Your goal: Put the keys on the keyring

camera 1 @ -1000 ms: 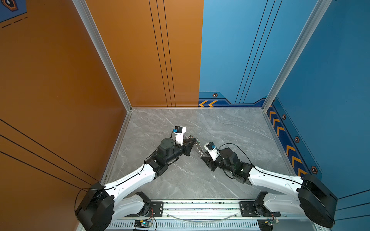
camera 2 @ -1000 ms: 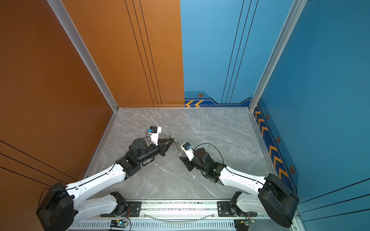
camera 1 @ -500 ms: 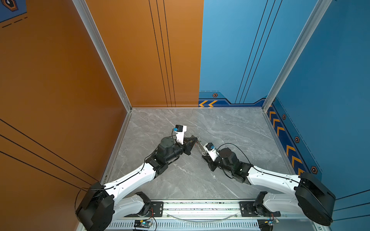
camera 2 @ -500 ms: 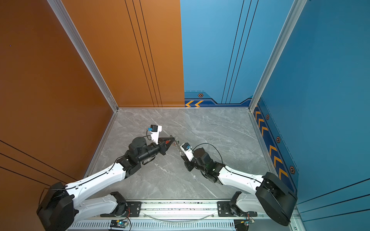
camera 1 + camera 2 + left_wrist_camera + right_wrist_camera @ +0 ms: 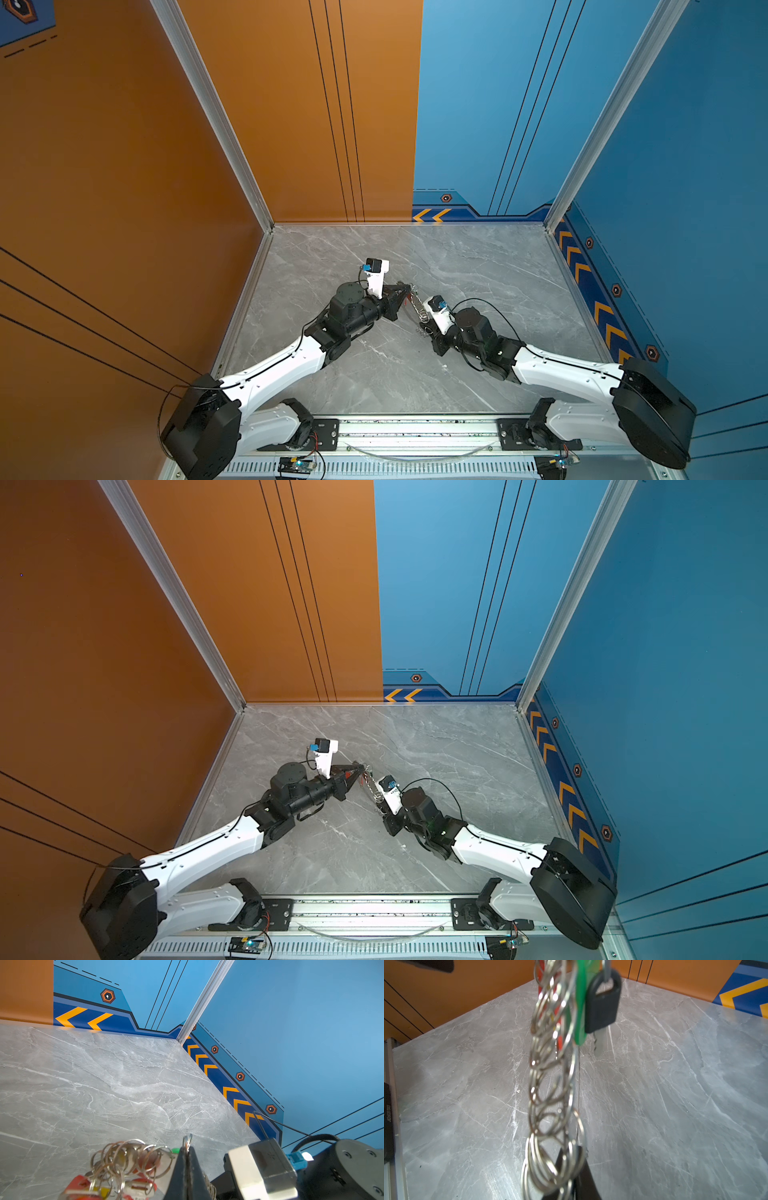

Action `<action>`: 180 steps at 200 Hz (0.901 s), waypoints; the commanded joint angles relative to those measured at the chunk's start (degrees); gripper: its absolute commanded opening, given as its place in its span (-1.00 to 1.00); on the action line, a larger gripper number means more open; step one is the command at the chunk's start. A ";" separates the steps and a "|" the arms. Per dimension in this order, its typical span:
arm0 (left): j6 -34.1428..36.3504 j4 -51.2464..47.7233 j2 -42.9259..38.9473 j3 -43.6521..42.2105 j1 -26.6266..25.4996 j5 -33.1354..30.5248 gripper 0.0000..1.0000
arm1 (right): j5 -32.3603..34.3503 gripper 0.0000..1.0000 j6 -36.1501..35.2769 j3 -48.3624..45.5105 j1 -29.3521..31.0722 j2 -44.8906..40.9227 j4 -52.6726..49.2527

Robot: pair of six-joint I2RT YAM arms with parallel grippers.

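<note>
The keyring [image 5: 417,307] is a chain-like row of silver wire rings stretched in the air between my two grippers in both top views [image 5: 370,785]. My left gripper [image 5: 406,289] [image 5: 187,1150] is shut on one ring at the far end. Keys with red, yellow and green tags [image 5: 128,1176] hang beside it. My right gripper [image 5: 428,332] [image 5: 575,1161] is shut on the rings at the near end. In the right wrist view the row of rings [image 5: 550,1084] runs away from the jaws to a green tag [image 5: 580,1012], red tags [image 5: 560,1022] and a black-headed key [image 5: 602,1001].
The grey marble tabletop [image 5: 478,270] is walled by an orange panel [image 5: 124,208] on the left and blue panels [image 5: 685,208] at the back and right. A metal rail [image 5: 415,428] with the arm bases runs along the front edge.
My right gripper has closed on the near end of the row of rings. The left gripper keeps its hold on the far end, hardly moved.
</note>
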 commanded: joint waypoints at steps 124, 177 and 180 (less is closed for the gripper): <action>-5.46 0.81 -2.50 -6.75 13.30 9.39 0.06 | -16.20 -1.00 29.41 -3.59 -12.46 -4.79 16.51; -11.26 19.29 4.67 -8.40 12.95 19.20 0.10 | -17.77 -1.00 30.95 -4.45 -10.46 -5.97 23.10; -11.52 19.97 4.96 -8.44 12.95 19.44 0.11 | -17.85 -1.00 30.86 -4.46 -10.35 -6.02 23.21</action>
